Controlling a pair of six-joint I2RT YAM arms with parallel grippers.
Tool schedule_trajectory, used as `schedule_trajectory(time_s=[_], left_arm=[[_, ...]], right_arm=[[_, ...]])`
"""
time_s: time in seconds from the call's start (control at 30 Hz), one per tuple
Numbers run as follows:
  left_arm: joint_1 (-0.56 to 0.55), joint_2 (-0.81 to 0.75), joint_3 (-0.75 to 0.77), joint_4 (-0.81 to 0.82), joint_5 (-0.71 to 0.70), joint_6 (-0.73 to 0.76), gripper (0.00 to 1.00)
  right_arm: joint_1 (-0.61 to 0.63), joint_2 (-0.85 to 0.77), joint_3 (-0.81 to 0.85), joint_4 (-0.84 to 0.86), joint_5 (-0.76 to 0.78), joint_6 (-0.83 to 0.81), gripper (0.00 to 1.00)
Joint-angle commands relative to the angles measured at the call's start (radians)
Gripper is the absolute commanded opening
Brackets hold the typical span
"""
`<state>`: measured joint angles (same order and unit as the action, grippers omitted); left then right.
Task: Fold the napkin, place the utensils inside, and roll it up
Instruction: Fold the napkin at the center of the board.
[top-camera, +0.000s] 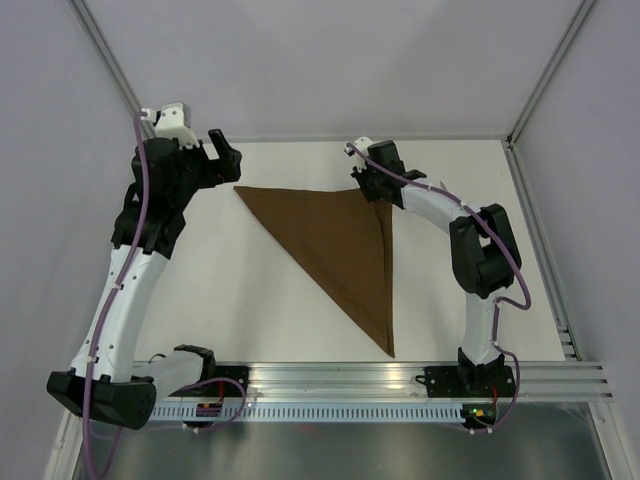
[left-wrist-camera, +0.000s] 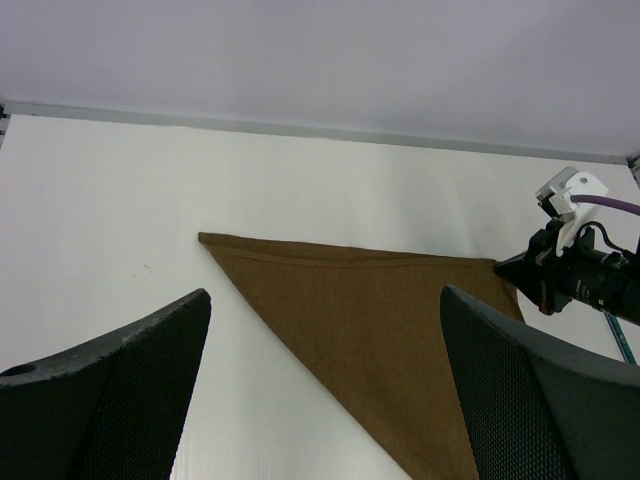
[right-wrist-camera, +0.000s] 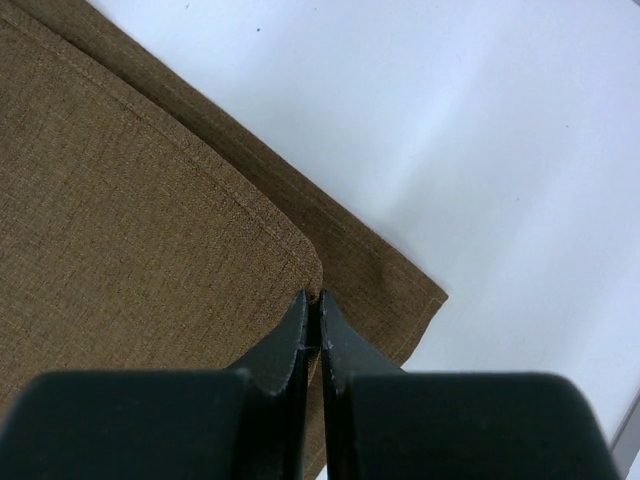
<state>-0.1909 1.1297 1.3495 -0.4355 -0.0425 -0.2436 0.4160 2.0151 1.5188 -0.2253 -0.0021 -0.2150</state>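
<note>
The dark-brown napkin (top-camera: 340, 245) lies on the white table (top-camera: 250, 310) folded into a triangle, its long edge running from back left to the near point. At the back right corner my right gripper (top-camera: 383, 196) is shut on the napkin's upper layer (right-wrist-camera: 130, 200); its jaws (right-wrist-camera: 312, 297) pinch that rounded corner, and the lower layer's corner pokes out beyond it. My left gripper (top-camera: 222, 157) hovers open by the back left corner, the napkin (left-wrist-camera: 380, 320) lying ahead between its fingers (left-wrist-camera: 150, 380). A utensil shows in part to the right of the napkin, by my right arm.
A metal rail (top-camera: 400, 380) runs along the near edge of the table, with both arm bases on it. Grey walls close the table in at the back and sides. The right arm's wrist (left-wrist-camera: 585, 275) shows at the right of the left wrist view.
</note>
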Motion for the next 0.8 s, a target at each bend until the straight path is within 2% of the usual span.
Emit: schedule_trajectory(time_s=[0.0, 0.77], left_arm=[[0.002, 0.005, 0.043, 0.037, 0.021, -0.011, 1.00], [0.002, 0.012, 0.036, 0.041, 0.021, -0.016, 1.00]], right_arm=[[-0.020, 0.022, 0.032, 0.029, 0.027, -0.017, 0.01], [-0.063, 0.073, 0.073, 0.030, 0.040, -0.034, 0.01]])
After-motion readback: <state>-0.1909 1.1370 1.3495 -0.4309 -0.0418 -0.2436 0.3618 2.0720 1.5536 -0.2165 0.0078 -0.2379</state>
